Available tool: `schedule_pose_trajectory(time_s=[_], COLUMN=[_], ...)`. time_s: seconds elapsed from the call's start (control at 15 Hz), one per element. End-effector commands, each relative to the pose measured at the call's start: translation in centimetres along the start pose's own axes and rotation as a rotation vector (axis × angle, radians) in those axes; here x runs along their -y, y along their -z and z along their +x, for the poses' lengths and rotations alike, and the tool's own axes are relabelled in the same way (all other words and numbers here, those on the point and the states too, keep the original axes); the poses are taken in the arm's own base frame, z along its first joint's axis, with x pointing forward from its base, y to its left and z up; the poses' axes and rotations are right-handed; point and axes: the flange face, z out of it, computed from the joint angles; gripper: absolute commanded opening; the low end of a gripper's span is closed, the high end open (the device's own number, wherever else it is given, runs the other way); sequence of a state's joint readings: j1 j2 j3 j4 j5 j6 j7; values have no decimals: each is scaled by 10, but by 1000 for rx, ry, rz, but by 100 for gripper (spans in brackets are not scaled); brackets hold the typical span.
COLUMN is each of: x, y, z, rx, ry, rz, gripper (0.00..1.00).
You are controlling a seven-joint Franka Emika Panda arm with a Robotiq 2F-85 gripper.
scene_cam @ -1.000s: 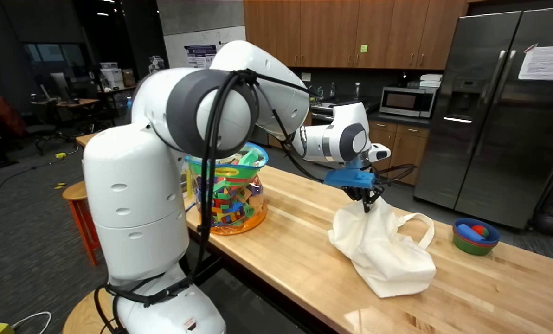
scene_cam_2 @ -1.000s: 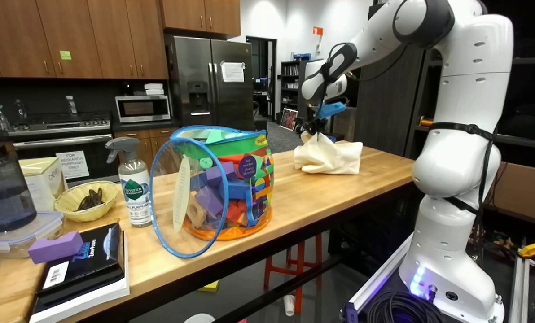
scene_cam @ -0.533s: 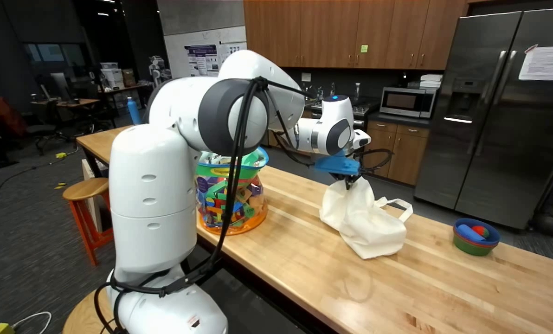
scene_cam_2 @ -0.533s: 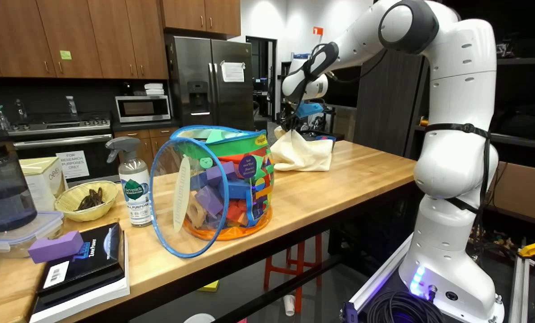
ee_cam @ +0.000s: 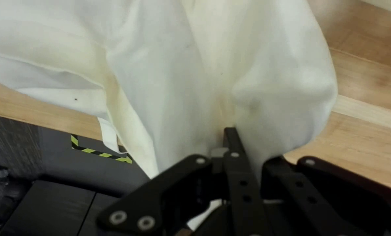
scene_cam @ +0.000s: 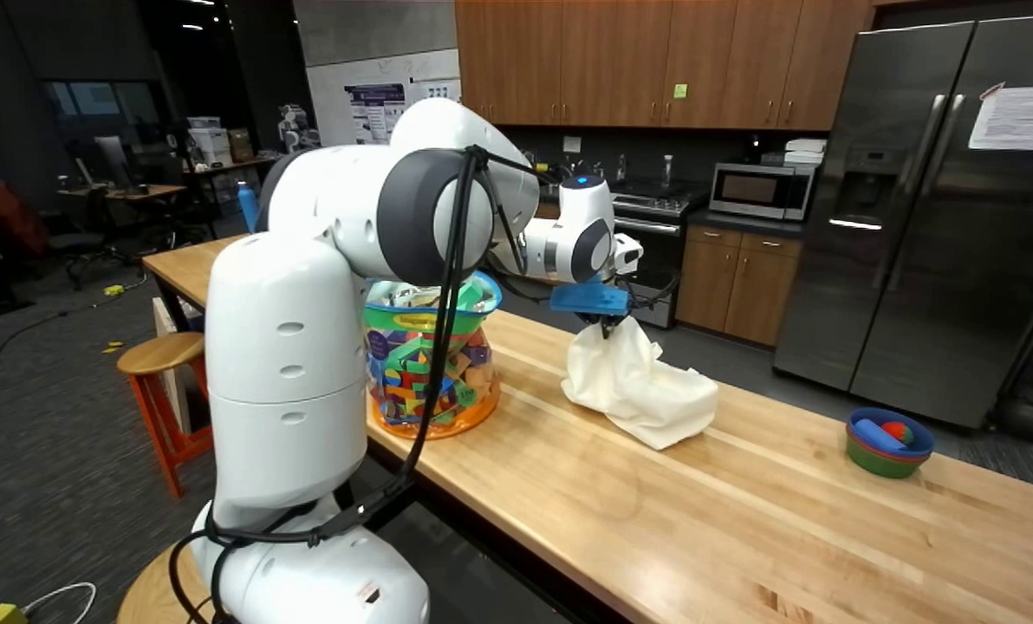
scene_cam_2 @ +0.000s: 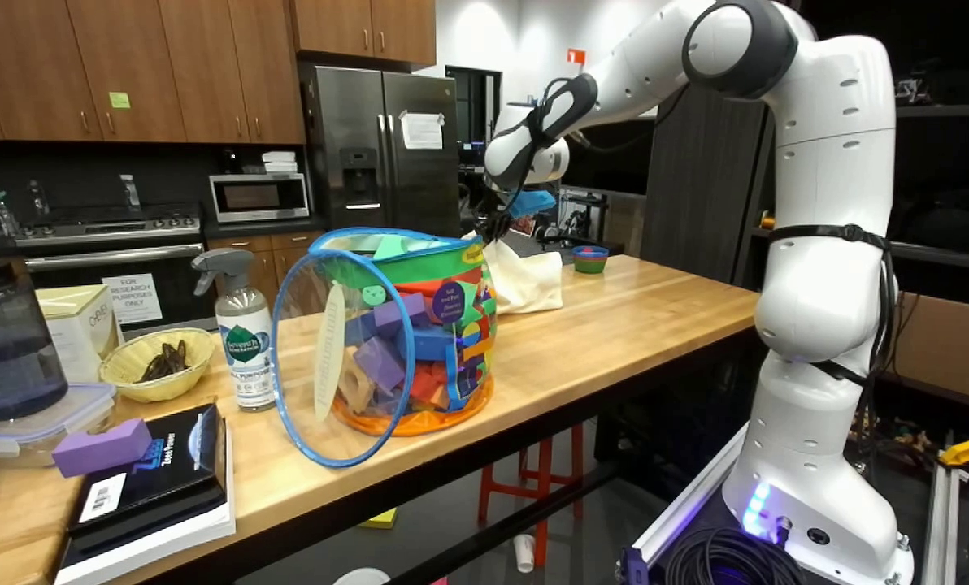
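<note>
Cream fabric tote bag [scene_cam: 646,399] slumps on the desk [scene_cam: 742,520], one end raised because the end effector [scene_cam: 606,329] pinches a bunched fold tightly. Nested bowls [scene_cam: 880,464] stand well apart, presumably stacked to save room; a clear-walled container [scene_cam_2: 432,266] corrals loose blocks [scene_cam_2: 432,344].

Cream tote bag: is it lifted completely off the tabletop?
No, the cream tote bag rests its lower end on the wooden tabletop.

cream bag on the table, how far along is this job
Done: the gripper is shut on a bunched part of the cream bag. In hand: drawing it along the table, nearer the block container than a second ago. Left: perhaps letting go, as the bag is not yet released.
</note>
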State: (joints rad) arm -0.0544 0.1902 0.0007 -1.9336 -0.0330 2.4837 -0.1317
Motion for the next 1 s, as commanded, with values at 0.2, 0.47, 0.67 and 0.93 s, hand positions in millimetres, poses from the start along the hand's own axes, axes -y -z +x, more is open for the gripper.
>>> schedule_pose_trajectory(time_s=[0.2, 0.47, 0.67, 0.93], x=[61, 90, 96, 100], y=[-20, -31, -47, -53], z=[-33, -60, -88, -134], rx=[45, 100, 184, 251], ry=[33, 35, -10, -77], rz=[38, 69, 51, 52], gripper=[1, 1, 1, 1])
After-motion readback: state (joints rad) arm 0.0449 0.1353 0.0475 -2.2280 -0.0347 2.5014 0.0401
